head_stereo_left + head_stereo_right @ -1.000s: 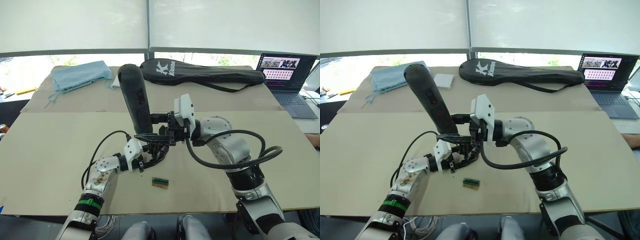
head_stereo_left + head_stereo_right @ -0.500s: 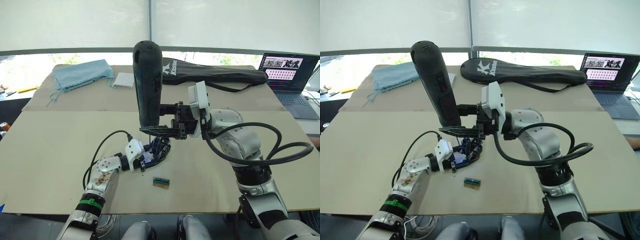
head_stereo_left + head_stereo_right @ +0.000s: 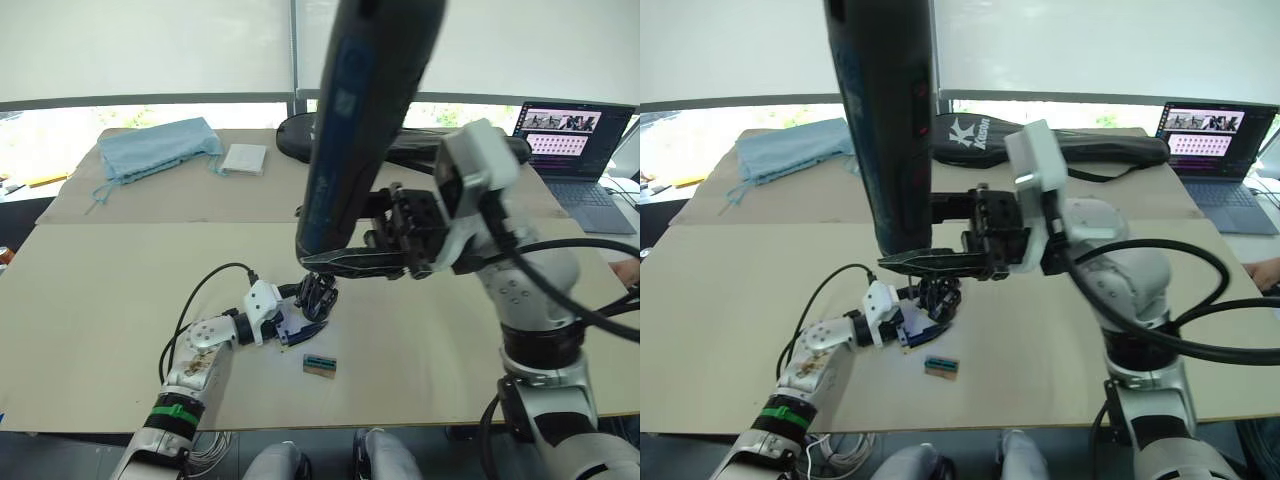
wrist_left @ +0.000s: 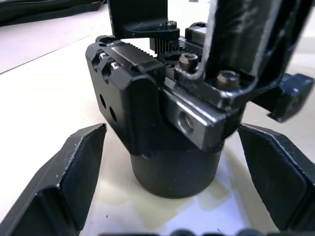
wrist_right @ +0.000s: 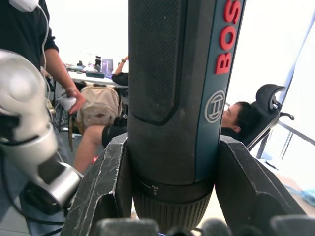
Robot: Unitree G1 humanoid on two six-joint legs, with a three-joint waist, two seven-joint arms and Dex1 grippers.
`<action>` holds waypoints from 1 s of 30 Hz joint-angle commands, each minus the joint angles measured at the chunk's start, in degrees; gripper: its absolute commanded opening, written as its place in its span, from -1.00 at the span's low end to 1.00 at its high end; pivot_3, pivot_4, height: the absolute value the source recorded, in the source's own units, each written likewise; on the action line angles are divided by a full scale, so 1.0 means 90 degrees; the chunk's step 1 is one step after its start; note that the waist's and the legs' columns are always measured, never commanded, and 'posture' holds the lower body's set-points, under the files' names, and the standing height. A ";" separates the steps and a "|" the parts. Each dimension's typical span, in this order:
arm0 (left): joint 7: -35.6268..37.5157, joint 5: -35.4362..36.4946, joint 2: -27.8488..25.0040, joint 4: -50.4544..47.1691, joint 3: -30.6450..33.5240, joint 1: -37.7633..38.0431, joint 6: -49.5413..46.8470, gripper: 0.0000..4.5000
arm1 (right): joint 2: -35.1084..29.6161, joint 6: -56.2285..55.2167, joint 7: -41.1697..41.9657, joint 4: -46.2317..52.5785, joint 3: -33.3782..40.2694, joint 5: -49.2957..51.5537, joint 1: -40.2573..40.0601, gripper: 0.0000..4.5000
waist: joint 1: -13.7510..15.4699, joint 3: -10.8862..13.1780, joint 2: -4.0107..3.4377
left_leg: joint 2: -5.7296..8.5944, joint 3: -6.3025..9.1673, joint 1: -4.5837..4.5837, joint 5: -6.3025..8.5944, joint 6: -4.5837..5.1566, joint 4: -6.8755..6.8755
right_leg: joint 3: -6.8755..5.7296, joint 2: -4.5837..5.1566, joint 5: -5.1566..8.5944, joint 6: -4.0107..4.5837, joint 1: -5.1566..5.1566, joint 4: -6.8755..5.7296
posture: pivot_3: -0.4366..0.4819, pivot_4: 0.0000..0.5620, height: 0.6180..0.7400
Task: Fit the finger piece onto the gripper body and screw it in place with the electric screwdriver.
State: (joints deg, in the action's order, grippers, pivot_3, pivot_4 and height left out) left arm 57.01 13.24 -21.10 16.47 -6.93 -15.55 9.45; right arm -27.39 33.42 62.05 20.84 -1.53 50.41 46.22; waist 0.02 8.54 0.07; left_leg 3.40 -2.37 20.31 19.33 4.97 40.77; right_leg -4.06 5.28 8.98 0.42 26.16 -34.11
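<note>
Item 1, my right gripper (image 3: 902,262): clenched around the lower end of the electric screwdriver (image 3: 885,110). The tool's long axis stands nearly upright, its butt rising high above my fingers; its working end points down.

Item 2, the gripper body (image 3: 933,297): on the table directly below and a little behind my right gripper, well apart from the tool's end. By my judgement the coming move is to carry the tool away to the right side of the table.

Item 3, my left gripper (image 4: 167,182): released, one finger on each side of the gripper body's round base, neither touching it. This arm is the farther of the two.

Item 4, the small green-and-tan block (image 3: 320,365): loose on the table just beside my left gripper.

Not made out: the screwdriver's bit, hidden under my right fingers; the finger piece as a separate part, so whether it is seated I cannot tell.
</note>
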 commanded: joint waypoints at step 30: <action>0.1753 0.2857 -0.2761 -0.2823 0.2492 0.1311 -0.2363 0.99 | -0.4383 0.2999 0.0877 -0.4585 -0.3266 -0.4045 0.0322 -0.15 | 0.0027 0.0071 -0.0058 | -0.0007 -0.0006 0.0108 -0.0015 -0.0022 0.0023 | -0.0061 0.0011 0.0003 0.0007 0.0076 0.0008 | -0.05 -0.47 1.00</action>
State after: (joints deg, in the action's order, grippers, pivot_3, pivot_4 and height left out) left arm 73.09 38.36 -45.70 -7.07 14.74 -3.64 -11.41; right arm -66.57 61.92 68.77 -19.37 -32.21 15.81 47.26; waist 0.26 9.18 -0.45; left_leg 3.32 -2.42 21.26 19.19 4.75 40.99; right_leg -4.62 5.35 9.01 0.48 26.80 -34.03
